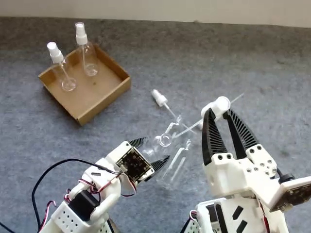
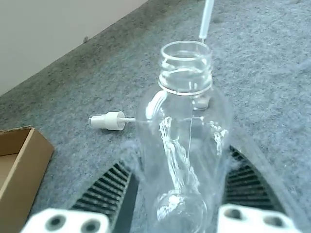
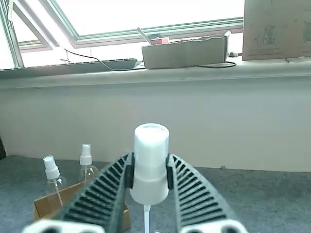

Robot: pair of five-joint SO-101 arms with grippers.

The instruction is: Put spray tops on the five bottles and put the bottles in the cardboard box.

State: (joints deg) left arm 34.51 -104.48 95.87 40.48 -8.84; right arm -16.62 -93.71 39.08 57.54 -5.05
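Two capped bottles (image 1: 88, 56) in the cardboard box (image 1: 107, 99) upper left, three to go; my left gripper (image 1: 151, 151) is clamping an open bottle (image 2: 184, 136), my right gripper (image 1: 218, 114) a spray top (image 3: 150, 160).

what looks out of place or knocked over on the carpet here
Nothing looks spilled or broken. Two uncapped clear plastic bottles lie on their sides on the grey carpet beside the left gripper, which grips another open bottle. A loose white spray top lies nearby, tube sticking out.
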